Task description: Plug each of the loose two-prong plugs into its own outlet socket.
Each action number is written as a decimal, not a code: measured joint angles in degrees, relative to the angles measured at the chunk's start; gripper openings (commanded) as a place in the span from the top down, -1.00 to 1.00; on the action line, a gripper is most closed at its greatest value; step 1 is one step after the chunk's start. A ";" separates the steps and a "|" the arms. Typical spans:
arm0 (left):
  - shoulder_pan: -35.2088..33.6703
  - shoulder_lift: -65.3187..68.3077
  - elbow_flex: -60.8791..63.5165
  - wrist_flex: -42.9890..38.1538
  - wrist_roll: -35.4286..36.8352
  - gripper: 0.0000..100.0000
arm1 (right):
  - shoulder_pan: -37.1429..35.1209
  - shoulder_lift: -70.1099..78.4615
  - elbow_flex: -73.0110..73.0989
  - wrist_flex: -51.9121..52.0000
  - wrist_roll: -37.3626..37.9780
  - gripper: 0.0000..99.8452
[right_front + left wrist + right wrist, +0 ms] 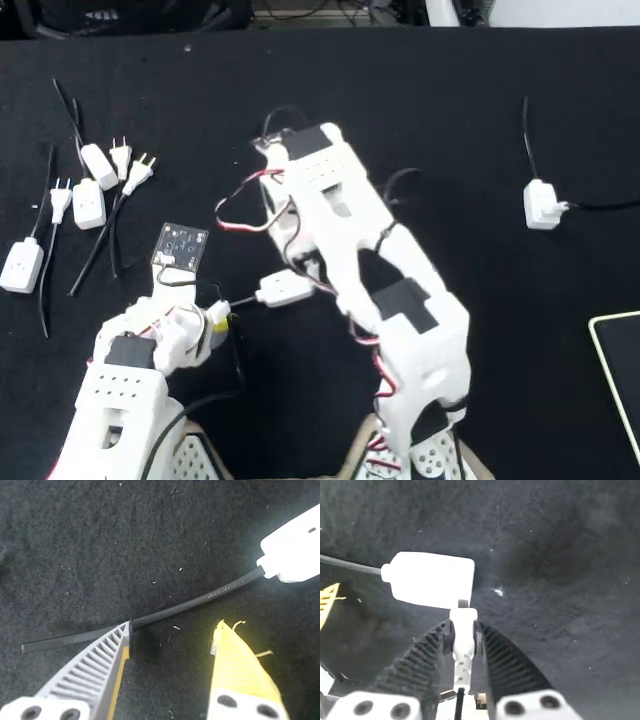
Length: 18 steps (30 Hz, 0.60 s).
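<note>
The right pincer (463, 630) is clamped on a two-prong plug (462, 655), which stands straight out along its fingers. The plug's front end is held above the white outlet socket (432, 580), near the end away from its black cord (190, 602). The socket thus lies directly ahead of this pincer, its long axis crosswise to the plug's. The prongs have not entered. As I judge it, the coming push runs straight along the plug's axis. The left pincer (174, 627) is spread wide and holds nothing. It is low over the counter (450, 120) with one fingertip at the cord, just beyond the socket's cord end, placed to brace it.
</note>
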<state>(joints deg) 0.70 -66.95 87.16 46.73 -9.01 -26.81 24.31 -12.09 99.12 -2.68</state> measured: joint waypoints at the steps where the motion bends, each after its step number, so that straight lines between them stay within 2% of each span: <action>1: 0.00 0.00 0.00 0.00 0.00 0.47 | -0.53 0.00 0.00 0.00 0.00 0.98; 18: 0.00 0.00 0.00 0.00 0.00 0.47 | -1.76 0.00 -2.11 0.00 1.32 0.98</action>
<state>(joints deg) 0.70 -66.95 87.16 46.73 -9.01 -28.57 24.31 -14.20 99.12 -1.36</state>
